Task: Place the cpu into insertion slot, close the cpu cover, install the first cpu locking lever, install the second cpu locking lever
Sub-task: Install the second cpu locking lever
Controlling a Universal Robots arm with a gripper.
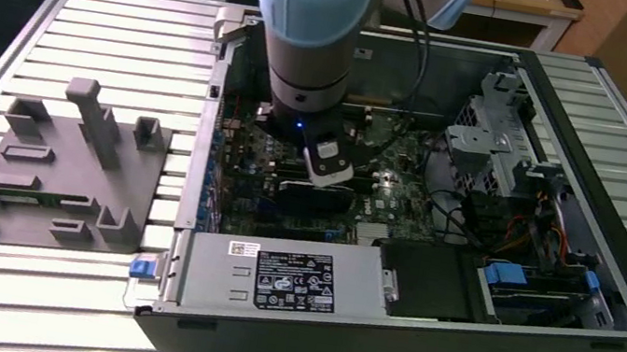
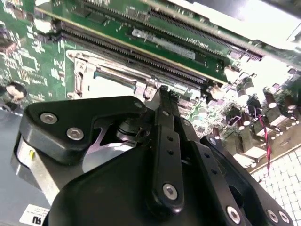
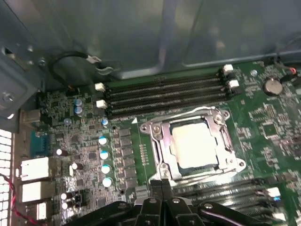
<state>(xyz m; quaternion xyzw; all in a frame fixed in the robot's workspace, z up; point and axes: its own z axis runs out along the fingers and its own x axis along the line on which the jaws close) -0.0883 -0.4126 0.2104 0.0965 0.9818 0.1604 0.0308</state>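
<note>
No text is reading out clearly anywhere.
- Exterior view: a black label (image 1: 294,282) with white print and symbols is sitting on the grey power supply unit (image 1: 208,284); a small white barcode sticker (image 1: 242,248) is lying just beside it. Characters are not resolving.
- First wrist view: a white triangle mark (image 3: 135,121) is showing on the green board, near a corner of the insertion slot (image 3: 157,141).
- Second wrist view: a white sticker (image 2: 34,217) is showing dark print, unreadable.

In the exterior view the arm (image 1: 310,34) hid the insertion slot and ran off the upper edge. In the second wrist view the end effector (image 2: 162,92) covered part of the cpu cover (image 2: 89,77).
</note>
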